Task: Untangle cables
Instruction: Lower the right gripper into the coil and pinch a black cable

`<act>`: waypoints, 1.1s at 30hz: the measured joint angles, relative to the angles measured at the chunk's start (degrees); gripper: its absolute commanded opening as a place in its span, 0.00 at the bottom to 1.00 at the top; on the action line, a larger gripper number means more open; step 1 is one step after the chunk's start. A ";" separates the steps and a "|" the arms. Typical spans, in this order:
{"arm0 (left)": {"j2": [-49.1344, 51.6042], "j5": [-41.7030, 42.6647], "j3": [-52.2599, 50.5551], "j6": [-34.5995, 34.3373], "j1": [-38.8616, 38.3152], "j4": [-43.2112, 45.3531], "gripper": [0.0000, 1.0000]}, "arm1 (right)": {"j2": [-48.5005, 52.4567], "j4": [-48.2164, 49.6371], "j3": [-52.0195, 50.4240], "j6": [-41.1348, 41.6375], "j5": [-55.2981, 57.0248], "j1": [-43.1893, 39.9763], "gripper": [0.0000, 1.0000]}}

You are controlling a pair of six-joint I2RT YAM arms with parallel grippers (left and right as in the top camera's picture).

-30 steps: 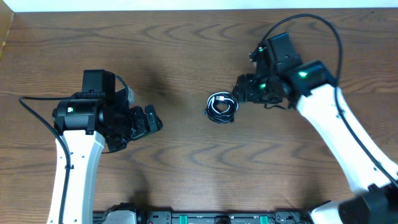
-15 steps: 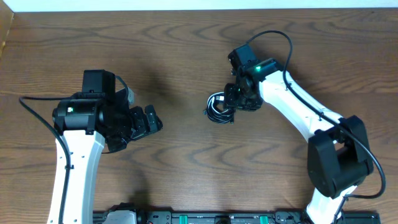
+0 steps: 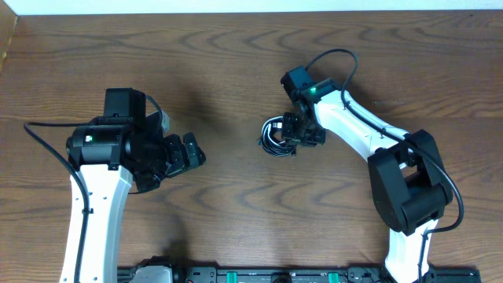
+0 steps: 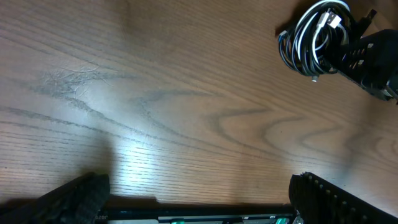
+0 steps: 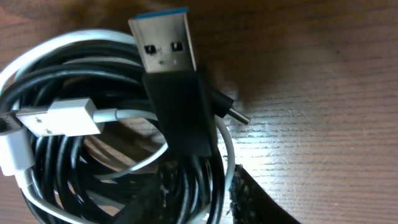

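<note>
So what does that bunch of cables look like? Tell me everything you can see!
The cables are a small round coil of thin, rubbery-looking cords: black ones wound with a white one. A black USB plug with a metal tip lies across it, beside a smaller white plug. The coil lies flat on the wooden table. The right gripper has a finger either side of some edge strands; whether it pinches them is unclear.

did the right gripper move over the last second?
Yes. In the overhead view the right gripper has shifted left and slightly down, from clear of the cable coil, which stayed put, onto the coil's right edge.
</note>
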 measured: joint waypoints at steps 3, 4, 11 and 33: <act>-0.02 -0.02 0.00 0.00 0.00 -0.02 0.98 | 0.02 0.09 0.00 0.26 -0.07 0.00 0.21; 0.00 0.00 0.00 0.00 0.00 -0.02 0.98 | 0.02 0.07 0.00 0.28 -0.24 0.00 0.22; 0.00 0.00 0.00 0.00 0.00 -0.02 0.98 | 0.20 -6.43 3.06 -0.39 -3.45 -0.11 0.16; -0.02 0.00 0.00 0.00 0.00 0.11 0.98 | 0.24 -15.15 12.50 -6.86 -4.68 0.04 0.10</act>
